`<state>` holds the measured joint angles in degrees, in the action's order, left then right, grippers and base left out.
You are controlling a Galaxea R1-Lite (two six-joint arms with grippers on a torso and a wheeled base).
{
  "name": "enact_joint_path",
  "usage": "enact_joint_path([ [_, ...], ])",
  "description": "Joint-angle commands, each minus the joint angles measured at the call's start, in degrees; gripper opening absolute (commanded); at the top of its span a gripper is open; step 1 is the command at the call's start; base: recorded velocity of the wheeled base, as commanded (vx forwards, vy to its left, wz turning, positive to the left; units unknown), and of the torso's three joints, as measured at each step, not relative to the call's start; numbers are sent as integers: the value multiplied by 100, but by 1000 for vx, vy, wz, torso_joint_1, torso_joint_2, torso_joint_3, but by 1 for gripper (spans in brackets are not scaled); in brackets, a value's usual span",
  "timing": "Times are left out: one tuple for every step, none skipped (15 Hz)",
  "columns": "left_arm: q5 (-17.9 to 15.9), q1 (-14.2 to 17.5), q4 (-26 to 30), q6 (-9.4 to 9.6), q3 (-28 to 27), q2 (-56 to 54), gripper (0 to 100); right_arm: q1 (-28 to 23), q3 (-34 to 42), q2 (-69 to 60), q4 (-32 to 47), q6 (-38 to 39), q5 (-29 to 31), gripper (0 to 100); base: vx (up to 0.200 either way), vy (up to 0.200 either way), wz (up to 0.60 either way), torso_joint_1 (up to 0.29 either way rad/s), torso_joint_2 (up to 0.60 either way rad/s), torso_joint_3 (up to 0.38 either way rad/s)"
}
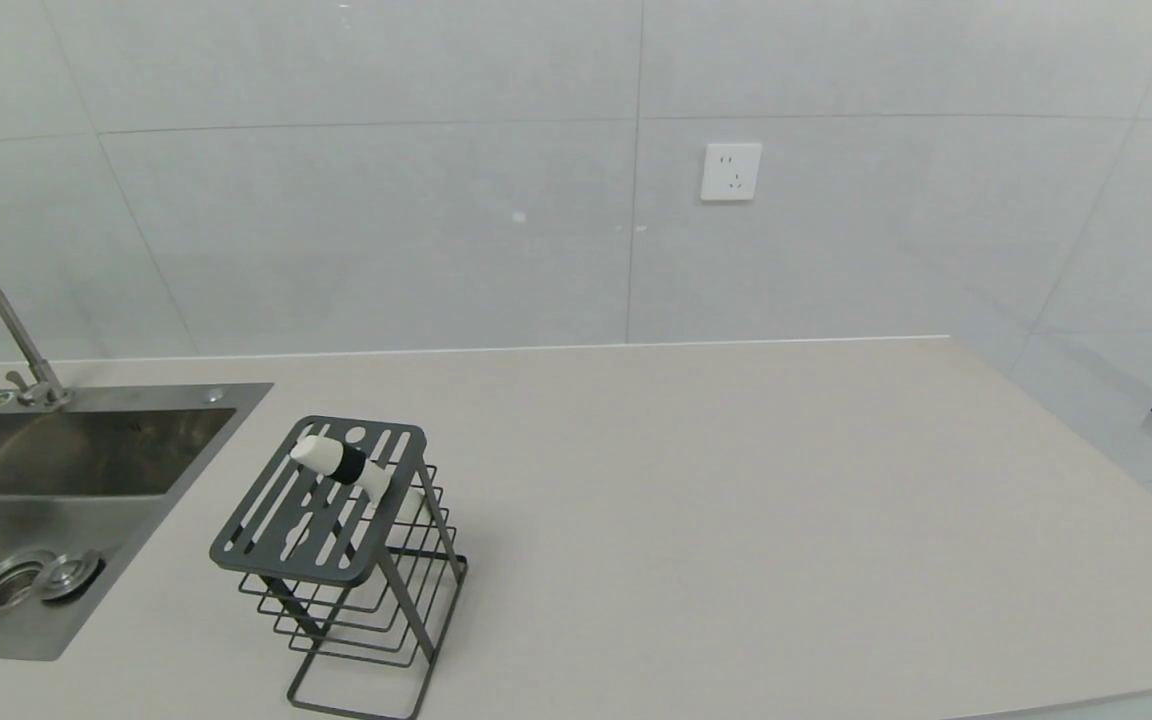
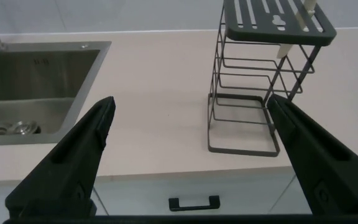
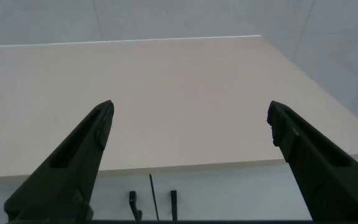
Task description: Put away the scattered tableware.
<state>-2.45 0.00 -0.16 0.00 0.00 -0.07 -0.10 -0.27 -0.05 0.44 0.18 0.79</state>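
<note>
A dark grey wire rack (image 1: pixel 336 560) stands on the beige countertop (image 1: pixel 736 520) beside the sink. A knife with a white and black handle (image 1: pixel 341 465) sits in a slot of the rack's slotted top. The rack (image 2: pixel 260 87) also appears in the left wrist view, with the knife's pale blade (image 2: pixel 286 50) hanging down inside it. My left gripper (image 2: pixel 191 109) is open, held in front of the counter's near edge, short of the rack. My right gripper (image 3: pixel 191 115) is open too, off the counter's front edge over bare countertop.
A steel sink (image 1: pixel 46 500) with a drain strainer (image 1: pixel 31 578) and a curved faucet (image 1: pixel 6 325) lies at the left. A wall socket (image 1: pixel 731 171) sits on the tiled back wall. The counter ends at the right (image 1: pixel 1076 450). Cabinet handles (image 2: pixel 194 203) show below the counter's front.
</note>
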Motion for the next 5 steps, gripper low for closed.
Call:
enact_joint_path([
  [-1,0,-2,0,0,7,100,1,0,5,0,-1,0,100,0,0,0,0,0,0],
  [-1,0,-2,0,0,7,100,1,0,5,0,-1,0,100,0,0,0,0,0,0],
  [-1,0,-2,0,0,7,100,1,0,5,0,-1,0,100,0,0,0,0,0,0],
  [-1,0,-2,0,0,7,100,1,0,5,0,-1,0,100,0,0,0,0,0,0],
  [-1,0,-2,0,0,7,100,1,0,5,0,-1,0,100,0,0,0,0,0,0],
])
